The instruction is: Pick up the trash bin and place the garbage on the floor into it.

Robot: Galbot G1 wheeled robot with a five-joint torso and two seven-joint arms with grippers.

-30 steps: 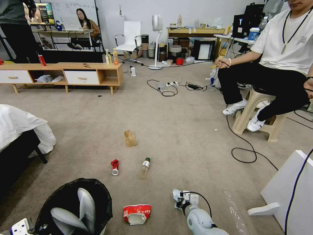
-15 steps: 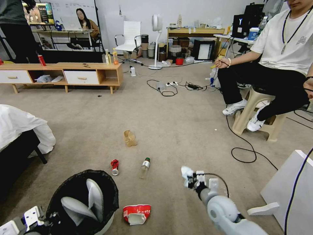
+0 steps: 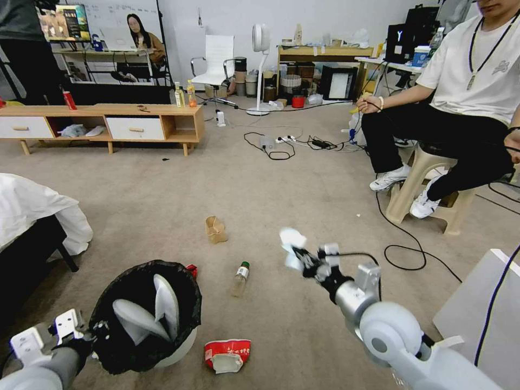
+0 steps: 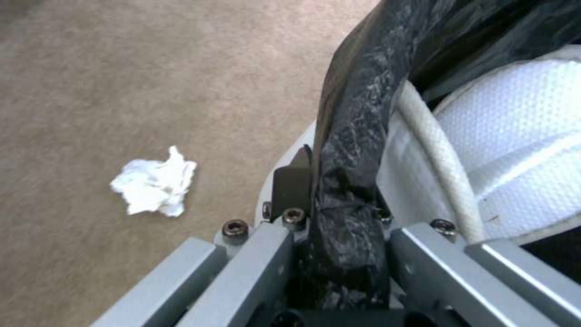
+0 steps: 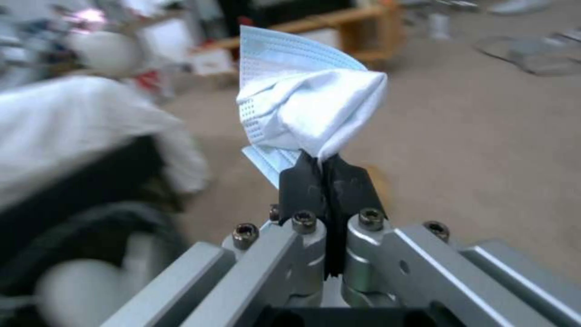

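Floor (image 3: 303, 189): beige-grey carpet across the room, with litter lying on it in front of the robot.
Trash bin (image 3: 146, 317): white, lined with a black bag, 2 pale grey flaps inside; it sits tilted at the lower left of the head view, its rim held by the left gripper.
Left gripper (image 4: 330, 200): clamped tight on the bin's bag-covered rim, 1 finger outside the wall, the other hidden by the bag.
Right gripper (image 3: 301, 259): raised above the carpet, right of the bin and apart from it, fingers (image 5: 302, 179) pinched together on a crumpled pale-blue and white face mask.
Wrapper (image 3: 227, 355): crushed, red and white, on the carpet just right of the bin.
Bottle (image 3: 240, 277): clear with a green cap, lying between bin and right gripper.
Paper bag (image 3: 215, 229): tan, farther out on the carpet.
Loose tissue (image 4: 154, 181): crumpled, white, on the carpet beside the bin.
Red can (image 3: 191, 268): mostly hidden behind the bin's far rim.
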